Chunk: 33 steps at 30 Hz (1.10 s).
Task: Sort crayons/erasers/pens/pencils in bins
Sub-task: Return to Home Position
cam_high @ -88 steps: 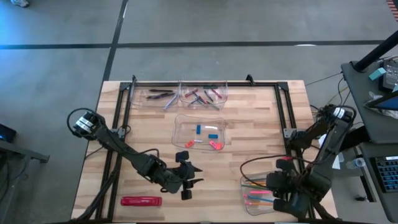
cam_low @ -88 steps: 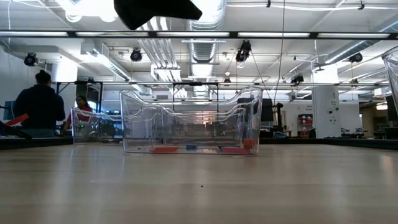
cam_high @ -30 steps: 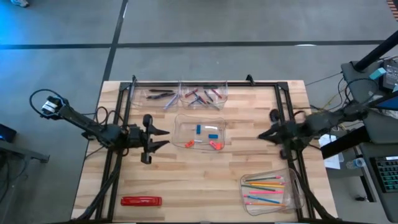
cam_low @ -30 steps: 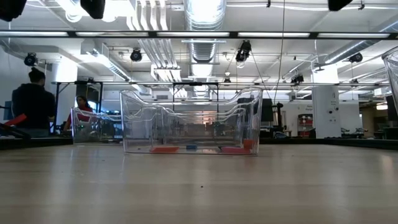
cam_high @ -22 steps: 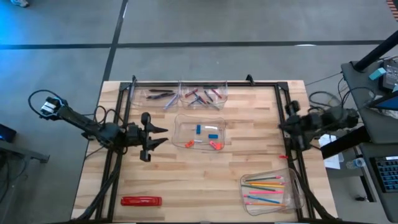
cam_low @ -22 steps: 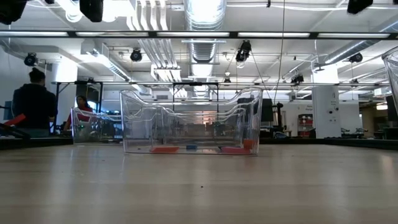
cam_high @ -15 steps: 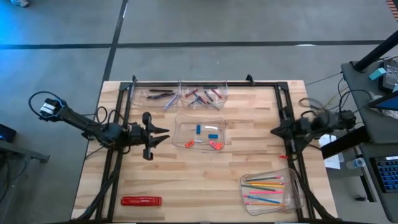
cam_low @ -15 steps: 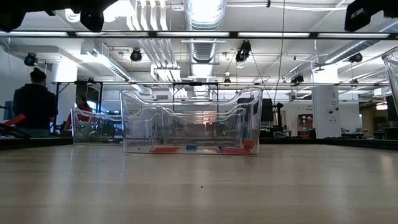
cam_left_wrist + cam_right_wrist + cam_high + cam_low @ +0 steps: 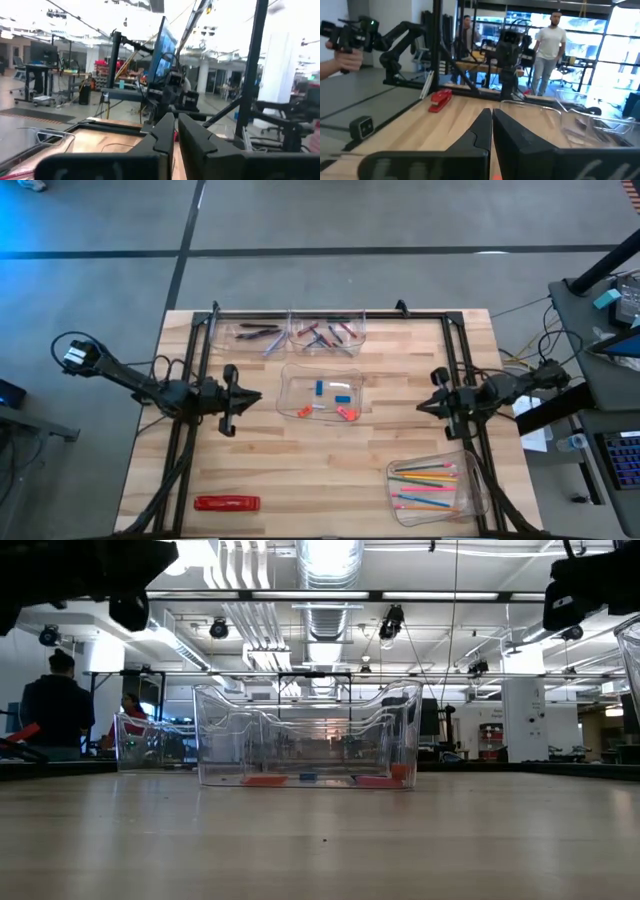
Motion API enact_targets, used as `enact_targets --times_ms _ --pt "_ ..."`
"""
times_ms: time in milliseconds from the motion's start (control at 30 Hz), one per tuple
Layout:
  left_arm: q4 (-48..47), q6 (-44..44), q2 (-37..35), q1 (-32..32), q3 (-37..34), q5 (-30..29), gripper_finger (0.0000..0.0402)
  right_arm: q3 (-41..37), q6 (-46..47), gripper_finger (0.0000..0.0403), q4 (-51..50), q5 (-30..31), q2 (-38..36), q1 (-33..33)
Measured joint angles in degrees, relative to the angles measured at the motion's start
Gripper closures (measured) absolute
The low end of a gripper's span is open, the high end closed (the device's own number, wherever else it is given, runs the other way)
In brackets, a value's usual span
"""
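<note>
Now pulled back to opposite table edges: left gripper (image 9: 238, 396) freshly pressed together, right gripper (image 9: 428, 404) likewise, both empty. Small blue and pink erasers (image 9: 331, 399) inside middle clear plastic bin (image 9: 290, 376); sorting seemingly complete.

Four clear bins (image 9: 322, 393) hold sorted pens (image 9: 258, 333), crayons (image 9: 328, 333), erasers (image 9: 343, 398) and pencils (image 9: 425, 485).

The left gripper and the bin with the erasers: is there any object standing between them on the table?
Nothing visible. In the high view only bare wood lies between the shut left gripper and the bin with the erasers. The red stapler lies well aside, toward the table's near edge.
</note>
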Motion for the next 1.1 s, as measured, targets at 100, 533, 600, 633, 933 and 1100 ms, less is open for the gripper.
enact_targets --times_ms 100,533,600,633,933,1100 --pt "5.05 -0.06 -1.21 0.00 -4.18 1.85 0.0391 -1.34 1.50 0.0394 -0.43 0.03 -0.17 -1.27" --pt "-11.50 3.17 -4.60 2.07 -4.57 6.68 0.0391 -4.69 4.57 0.0394 0.42 -1.55 1.83 -2.04" --pt "-15.02 3.56 -6.02 2.88 -4.57 6.69 0.0391 -4.69 3.18 0.0394 0.37 -1.57 1.95 -2.04" --pt "-16.95 4.17 -6.94 3.21 -4.59 6.67 0.0391 -4.69 2.57 0.0394 0.35 -1.57 1.95 -2.04" --pt "-40.23 4.42 -26.45 4.21 -4.63 5.19 0.0391 -4.71 -4.49 0.0394 0.21 -1.55 3.05 -2.04" --pt "-48.83 3.32 -38.78 4.21 -4.59 6.40 0.0391 -4.71 -4.05 0.0394 0.18 -1.54 4.42 -2.04"
